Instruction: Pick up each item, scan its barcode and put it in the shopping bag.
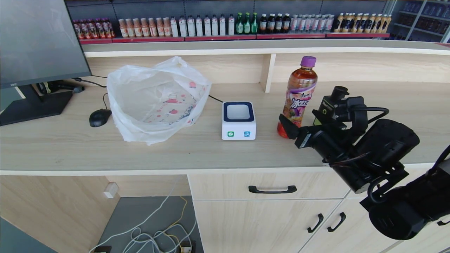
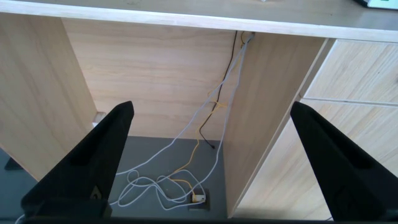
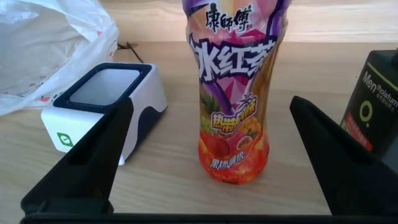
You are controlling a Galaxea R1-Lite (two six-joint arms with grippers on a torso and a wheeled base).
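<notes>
Here's the bottle [image 1: 300, 96] of reddish tea, purple cap on top, standing upright on the tabletop [image 1: 197, 147], right of the scanner [image 1: 238, 120]; the right claw [image 1: 301, 123] sits low at its base, fingers spread wide, nothing pinched. From the right wrist camera the bottle [image 3: 236, 93] stands between the two dark fingers [image 3: 93, 168], a clear gap on either side, so the right claw [image 3: 211, 106] brackets it without touching. Just beside the bottle, on the side away from the scanner, stands a small dark box [image 3: 373, 99] with a green ring on its face; in the head view the dark box [image 1: 324, 111] peeks out behind the arm.

The scanner [image 3: 106, 112], a white block with a dark blue rim around its window, sits near the middle of the tabletop; the shopping bag [image 1: 154, 98], thin white plastic with red print, stands open-mouthed just beyond it on the left; its crumpled edge [image 3: 43, 43] shows past the scanner. Further left lie a black mouse [image 1: 100, 117] and the foot of a monitor [image 1: 35, 42].

The left claw [image 2: 211, 106] hangs in front of the tabletop edge, fingers spread and holding nothing, facing an open recess where cables [image 2: 186, 180] trail to the floor. Behind the counter, a shelf [image 1: 228, 37] carries a long row of drinks.
</notes>
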